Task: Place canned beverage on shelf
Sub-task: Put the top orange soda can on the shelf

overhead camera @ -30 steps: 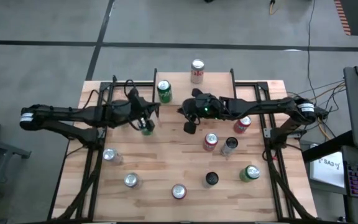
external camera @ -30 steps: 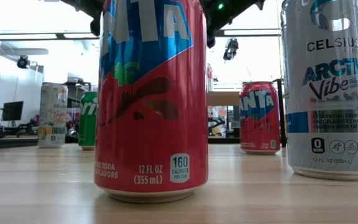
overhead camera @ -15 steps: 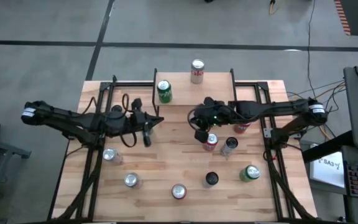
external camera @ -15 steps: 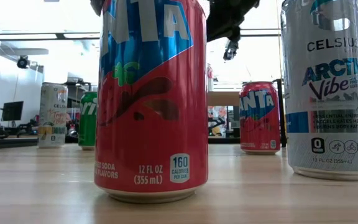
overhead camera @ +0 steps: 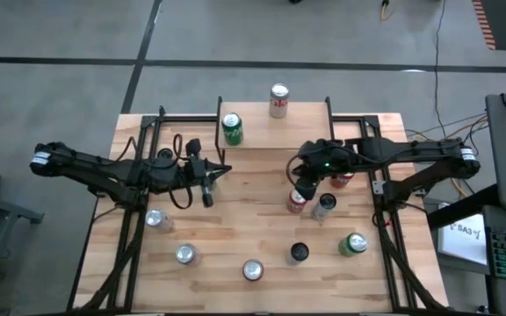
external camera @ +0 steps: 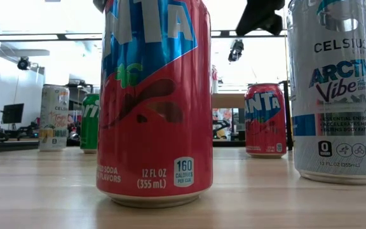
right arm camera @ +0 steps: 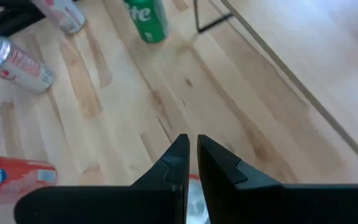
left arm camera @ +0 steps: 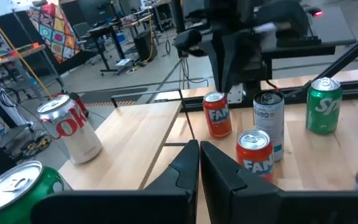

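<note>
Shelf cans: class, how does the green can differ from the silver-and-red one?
The green can has green sides; the silver-and-red can is pale with red lettering. The green can stands near the shelf's left side; the silver-and-red can stands at its far edge, mid-width. Both stand upright on the shelf.

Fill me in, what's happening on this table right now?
Two cans already stand on the shelf: a green can and a silver-and-red can. Neither hand holds anything. The right hand, shut, hovers by a red Fanta can on the tabletop. The left hand, also shut, waits mid-table.
</note>
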You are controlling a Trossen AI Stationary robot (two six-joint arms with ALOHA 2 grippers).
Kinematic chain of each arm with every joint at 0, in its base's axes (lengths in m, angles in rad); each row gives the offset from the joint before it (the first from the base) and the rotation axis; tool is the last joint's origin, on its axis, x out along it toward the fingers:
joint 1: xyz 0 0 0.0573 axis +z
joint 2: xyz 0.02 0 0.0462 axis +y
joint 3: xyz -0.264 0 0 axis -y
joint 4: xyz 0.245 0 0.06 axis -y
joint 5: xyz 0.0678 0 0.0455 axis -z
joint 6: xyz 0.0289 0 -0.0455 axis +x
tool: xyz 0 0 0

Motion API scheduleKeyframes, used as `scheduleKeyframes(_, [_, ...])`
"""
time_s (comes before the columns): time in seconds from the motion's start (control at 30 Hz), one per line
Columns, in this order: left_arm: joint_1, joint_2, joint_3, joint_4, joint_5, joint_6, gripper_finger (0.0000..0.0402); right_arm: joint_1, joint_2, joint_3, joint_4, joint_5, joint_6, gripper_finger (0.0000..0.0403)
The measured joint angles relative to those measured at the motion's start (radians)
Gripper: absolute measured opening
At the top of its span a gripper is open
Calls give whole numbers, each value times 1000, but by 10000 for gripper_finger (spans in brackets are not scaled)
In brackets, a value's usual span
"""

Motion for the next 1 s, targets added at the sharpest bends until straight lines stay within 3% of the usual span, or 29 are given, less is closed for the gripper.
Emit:
scheduleKeyframes(0.23, [0,0,0,25,0,42,0,4,-33,1,-83,-106,156,22])
scheduleKeyframes(0.57, [1,0,0,31,0,62,0,55,15,23,-204,-288,292,22])
scheduleKeyframes(0.7, [1,0,0,31,0,62,0,56,26,67,-381,-275,340,22])
scheduleKeyframes(0.9, [1,0,0,35,0,83,0,20,45,102,-743,-81,414,22])
scheduleKeyframes(1.0, [2,0,0,52,0,109,0,-10,33,75,-734,-49,397,22])
